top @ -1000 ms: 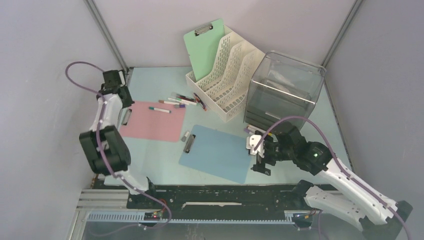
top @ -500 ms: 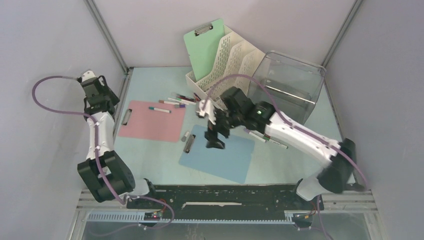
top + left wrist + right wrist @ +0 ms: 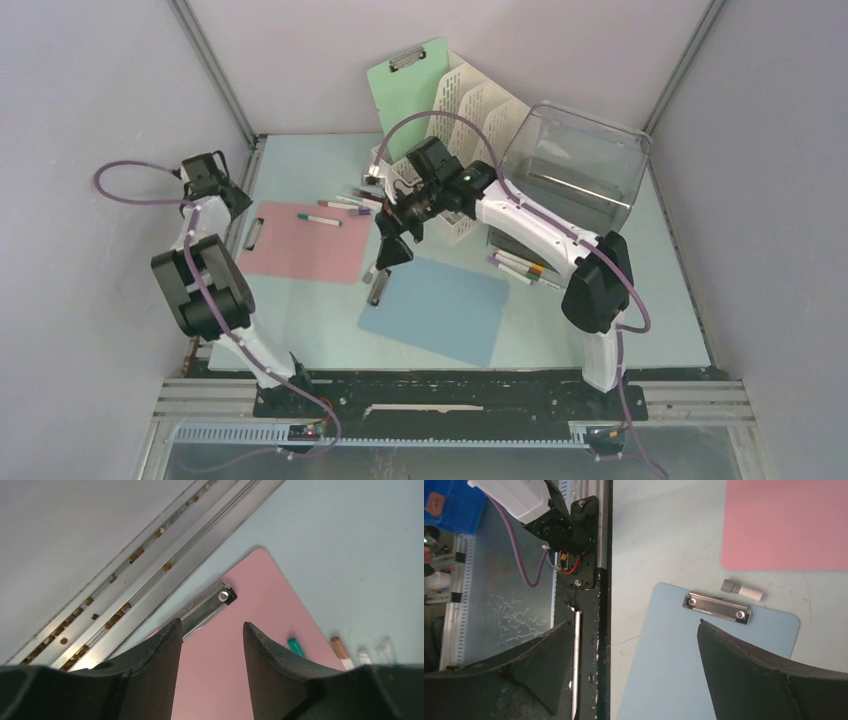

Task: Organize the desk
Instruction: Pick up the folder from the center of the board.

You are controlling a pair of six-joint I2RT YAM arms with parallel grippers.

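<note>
The desk point(image 3: 300, 310) is a pale mint-blue tabletop. A pink clipboard point(image 3: 305, 245) lies on its left side, with its metal clip point(image 3: 207, 611) toward the left wall. My left gripper point(image 3: 225, 195) hovers over that clip end. It is open point(image 3: 212, 627), with pink board and part of the clip showing between the fingers. A blue clipboard point(image 3: 440, 305) lies in the middle, its clip point(image 3: 717, 607) at its left end. My right gripper point(image 3: 390, 245) hangs above that clip, wide open point(image 3: 636, 625) and holding nothing.
Several markers point(image 3: 350, 203) lie behind the pink clipboard, one point(image 3: 320, 217) on it, more point(image 3: 520, 265) right of the blue one. A small grey-white cap point(image 3: 741, 590) sits by the blue clip. A white file rack point(image 3: 465, 110) holds a green clipboard point(image 3: 410, 95). A clear bin point(image 3: 575, 165) stands beside the rack.
The left gripper went from shut to open and shifted by the pink clipboard's clip. The right arm swung from the near right across to the blue clipboard's clip.
</note>
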